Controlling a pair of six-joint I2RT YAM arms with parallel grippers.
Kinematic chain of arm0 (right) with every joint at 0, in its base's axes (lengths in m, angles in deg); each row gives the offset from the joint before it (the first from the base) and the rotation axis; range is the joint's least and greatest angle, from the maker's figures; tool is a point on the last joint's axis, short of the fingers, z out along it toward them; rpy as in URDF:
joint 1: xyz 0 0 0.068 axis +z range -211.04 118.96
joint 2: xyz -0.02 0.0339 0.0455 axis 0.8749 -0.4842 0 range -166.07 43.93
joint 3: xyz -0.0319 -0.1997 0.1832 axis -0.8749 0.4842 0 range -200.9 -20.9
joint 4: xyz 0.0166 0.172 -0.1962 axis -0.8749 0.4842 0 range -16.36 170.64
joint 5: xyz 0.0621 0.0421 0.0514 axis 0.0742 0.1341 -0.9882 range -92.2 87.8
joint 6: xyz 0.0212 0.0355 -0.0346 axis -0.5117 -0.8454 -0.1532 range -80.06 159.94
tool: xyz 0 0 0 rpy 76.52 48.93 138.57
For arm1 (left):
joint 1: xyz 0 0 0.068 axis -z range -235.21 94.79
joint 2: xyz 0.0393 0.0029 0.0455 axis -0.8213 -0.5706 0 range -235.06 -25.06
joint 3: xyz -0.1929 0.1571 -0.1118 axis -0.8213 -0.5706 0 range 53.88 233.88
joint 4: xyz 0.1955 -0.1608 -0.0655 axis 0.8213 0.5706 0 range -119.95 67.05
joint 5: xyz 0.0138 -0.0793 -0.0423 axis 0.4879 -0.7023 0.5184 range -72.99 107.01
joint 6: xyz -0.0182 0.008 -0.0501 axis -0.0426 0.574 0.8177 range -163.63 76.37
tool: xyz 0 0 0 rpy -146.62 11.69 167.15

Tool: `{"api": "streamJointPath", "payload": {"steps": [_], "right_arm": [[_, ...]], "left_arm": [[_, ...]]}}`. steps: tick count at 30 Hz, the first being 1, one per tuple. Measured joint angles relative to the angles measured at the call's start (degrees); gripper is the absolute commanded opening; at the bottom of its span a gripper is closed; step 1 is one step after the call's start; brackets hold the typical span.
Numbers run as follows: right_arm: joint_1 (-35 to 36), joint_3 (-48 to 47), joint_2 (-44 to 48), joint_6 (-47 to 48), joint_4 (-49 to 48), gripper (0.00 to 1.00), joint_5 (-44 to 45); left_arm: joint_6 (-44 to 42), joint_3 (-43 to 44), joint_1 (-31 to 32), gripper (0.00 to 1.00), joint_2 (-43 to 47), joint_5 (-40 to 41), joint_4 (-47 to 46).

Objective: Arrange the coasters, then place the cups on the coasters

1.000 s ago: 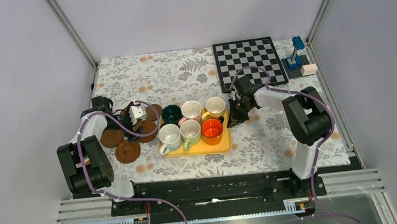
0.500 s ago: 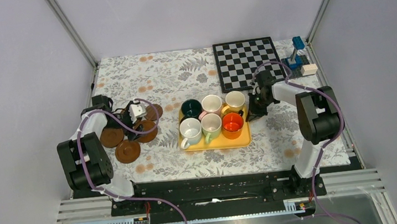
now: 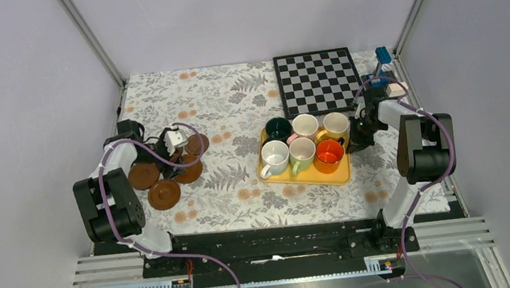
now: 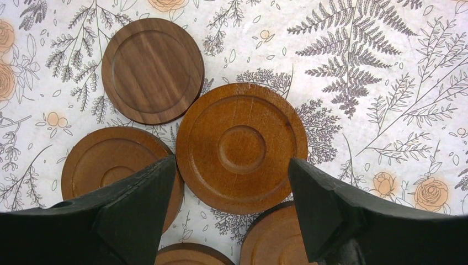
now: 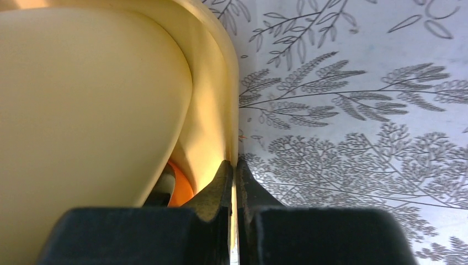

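Several dark-brown coasters (image 3: 144, 176) lie bunched at the left of the table. My left gripper (image 3: 170, 161) hangs open just above them. In the left wrist view its fingers (image 4: 138, 204) straddle one coaster (image 4: 241, 146) without touching it, and other coasters (image 4: 153, 69) lie close around. Six cups stand on the yellow tray (image 3: 313, 178): dark green (image 3: 278, 128), pink (image 3: 304, 126), cream-yellow (image 3: 336, 125), white (image 3: 275, 155), light green (image 3: 302, 150) and orange (image 3: 329, 151). My right gripper (image 3: 357, 139) is shut on the tray's right rim (image 5: 221, 83), beside the orange cup.
A chessboard (image 3: 318, 80) lies at the back right, just behind the tray. A blue stand (image 3: 381, 66) and a white block (image 3: 395, 89) sit in the far right corner. Metal frame posts and grey walls close in both sides.
My right gripper has dragged the tray with all six cups to the right, away from the coasters. The left gripper has stayed open over the coasters.
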Motion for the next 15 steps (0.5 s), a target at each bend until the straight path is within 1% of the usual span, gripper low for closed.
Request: {"api": "streamJointPath", "payload": {"steps": [5, 15], "right_arm": [[-1.42, -0.5, 0.0, 4.33, 0.52, 0.0, 0.22], [-2.1, -3.08, -1.55, 11.76, 1.42, 0.01, 0.13]], "left_arm": [[1.07, 0.0, 0.0, 0.82, 0.0, 0.7, -0.83], [5.09, 0.0, 0.0, 0.84, 0.11, 2.12, -2.67]]}}
